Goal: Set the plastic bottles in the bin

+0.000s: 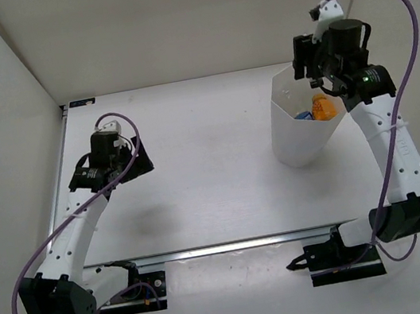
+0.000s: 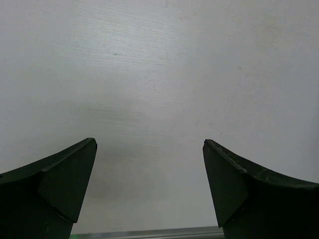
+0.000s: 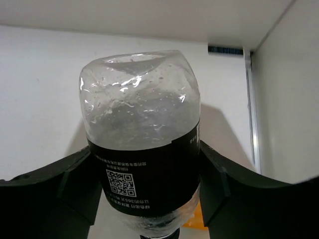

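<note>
My right gripper is opening around a clear plastic bottle with a black label, cap down with both fingers beside the label. In the top view that gripper hangs above the far rim of the tall white bin; the wrist hides the bottle there. An orange bottle and a blue-labelled one lie inside the bin. A patch of the orange bottle shows below the clear one. My left gripper is open over bare table, far left of the bin.
White walls enclose the table at the back and on both sides. An aluminium rail runs along the near edge between the two arm bases. A loop of purple cable arches over the right arm.
</note>
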### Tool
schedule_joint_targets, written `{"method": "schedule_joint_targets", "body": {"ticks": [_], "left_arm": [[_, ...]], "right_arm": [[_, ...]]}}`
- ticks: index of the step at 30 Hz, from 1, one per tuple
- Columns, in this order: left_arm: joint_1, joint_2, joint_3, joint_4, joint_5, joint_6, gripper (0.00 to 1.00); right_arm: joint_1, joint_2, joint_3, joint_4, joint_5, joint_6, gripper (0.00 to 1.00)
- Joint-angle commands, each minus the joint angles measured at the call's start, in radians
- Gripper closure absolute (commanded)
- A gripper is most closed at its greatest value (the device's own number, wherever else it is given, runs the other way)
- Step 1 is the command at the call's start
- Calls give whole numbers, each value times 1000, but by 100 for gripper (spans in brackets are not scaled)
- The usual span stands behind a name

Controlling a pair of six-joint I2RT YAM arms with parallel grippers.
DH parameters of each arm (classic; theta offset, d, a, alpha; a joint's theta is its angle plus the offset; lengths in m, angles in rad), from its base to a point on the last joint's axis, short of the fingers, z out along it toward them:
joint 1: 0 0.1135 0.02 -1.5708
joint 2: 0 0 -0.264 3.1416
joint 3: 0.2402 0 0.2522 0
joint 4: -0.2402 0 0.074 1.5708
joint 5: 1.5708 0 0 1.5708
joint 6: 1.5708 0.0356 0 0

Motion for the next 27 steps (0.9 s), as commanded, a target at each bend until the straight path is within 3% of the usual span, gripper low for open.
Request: {"method": "schedule_joint_targets", "body": {"ticks": [1,3,4,11,15,17,20,24,27], "left_arm": [[-11,10,55,67,27,-8,1],[-5,32,76,73,47,-6,2],[-8,55,89,72,53,-2,1],[-22,73,199,46,14,29,1],[-37,20,181,17,11,34,2],[-48,-28,166,-2,-3,28,1],[-64,-107,130,-54,-41,35,1],[-50,-262,43,-103,-115,37,1],[-30,-361,-15,-131,-195,40,1]], "right_arm": [[-71,-42,-125,45,-122,39,38],[-92,-73,-164,44,-121,39,22],[-93,-75,-170,36,-116,38,1],[-25,-136,-92,-31,19,39,1],[39,-167,-11,-254,174,154,1],[-46,-176,5,-448,182,237,1],[-225,-265,-105,-553,168,290,0],[-434,-445,-367,-559,174,270,0],[-464,-547,-550,-529,185,269,1]]}}
